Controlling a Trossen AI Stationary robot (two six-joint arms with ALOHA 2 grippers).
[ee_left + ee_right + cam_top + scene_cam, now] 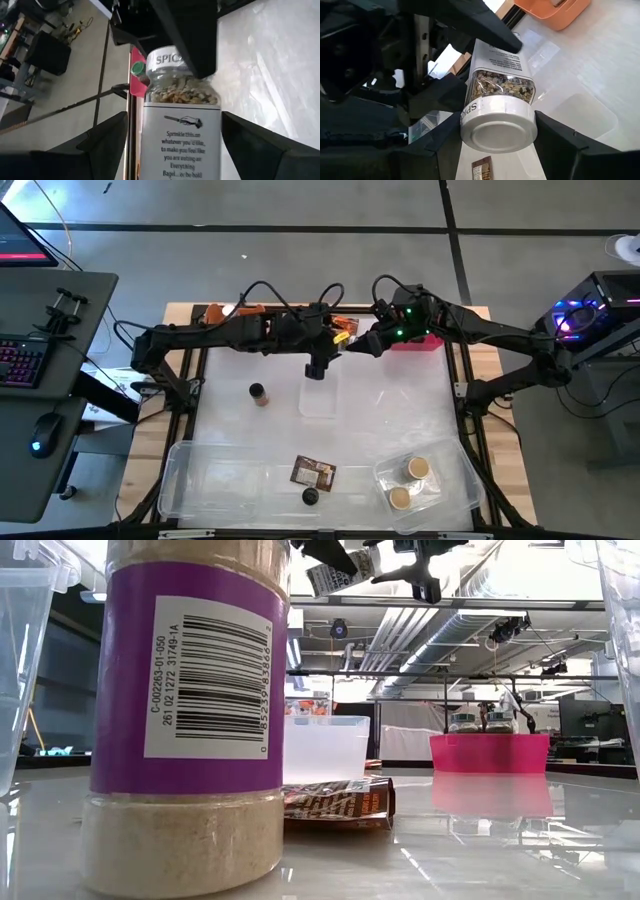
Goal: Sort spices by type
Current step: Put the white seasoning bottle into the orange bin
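A clear spice jar [182, 100] with a white lid and a white label hangs in the air above the table's far middle, between both arms. My right gripper [497, 125] is shut on its lid end. My left gripper [174, 125] is open, one finger on either side of the jar's labelled body, and a gap shows beside one finger. A black-lidded jar [259, 393] stands on the table at the left. A brown packet [313, 472] and another black-lidded jar [310, 496] lie near the front. My right gripper pinches the jar's white lid [470, 112] between its two fingers, one on each side of the rim. The fingers come from the table's right, roughly along the jar's length. The jar lies about level, lid toward this gripper, lifted clear of the table.
A pink bin [415, 340] with jars stands at the far right, an orange bin [225, 312] at the far left. A small clear tray [318, 395] lies mid-table. A long clear bin [230, 480] and a clear tub [445, 480] with two tan-lidded jars sit at the front.
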